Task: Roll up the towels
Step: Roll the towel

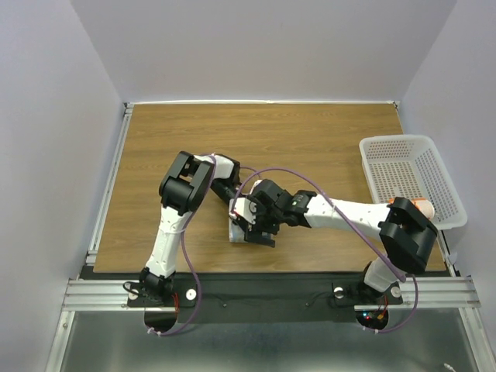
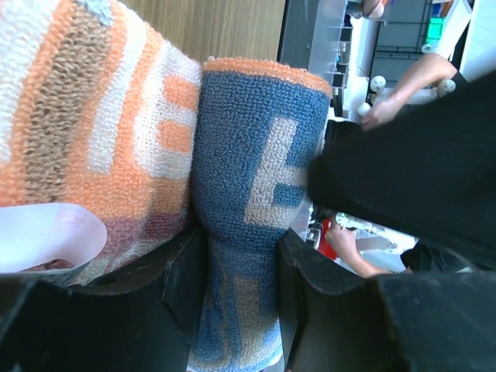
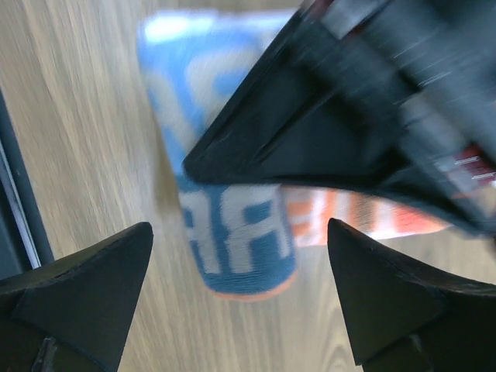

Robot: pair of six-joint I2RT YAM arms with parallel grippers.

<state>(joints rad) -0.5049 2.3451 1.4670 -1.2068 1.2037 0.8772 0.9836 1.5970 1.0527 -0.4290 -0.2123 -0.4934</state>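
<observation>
- Closest to the lens in the left wrist view, the left fingers [image 2: 174, 294] are clamping down on a thick blue fold of a towel [image 2: 256, 155], one pad on each side of it. White lettering is showing on the blue, and an orange edge is running across the top.
- To the left of that fold, the orange and white striped part of the same cloth is bulging up beside it, so the towel is looking bunched and partly gathered rather than wound into a tidy roll.
- Across from them, the right fingers [image 3: 85, 287] are standing wide apart and gripping nothing. The towel is lying on the wooden surface [image 3: 85, 116] between and just beyond their tips, with the black left arm crossing in front of it.
- From above, both arms are meeting over the towel near the front middle of the surface, well apart from the white basket [image 1: 403, 167] on the right.
- By my reckoning the rolling of this towel is under way but unfinished.
- At the basket's near rim a pale shape [image 1: 422, 204] with an orange end is showing. It may be the other towel, but it is too small for me to tell.
</observation>
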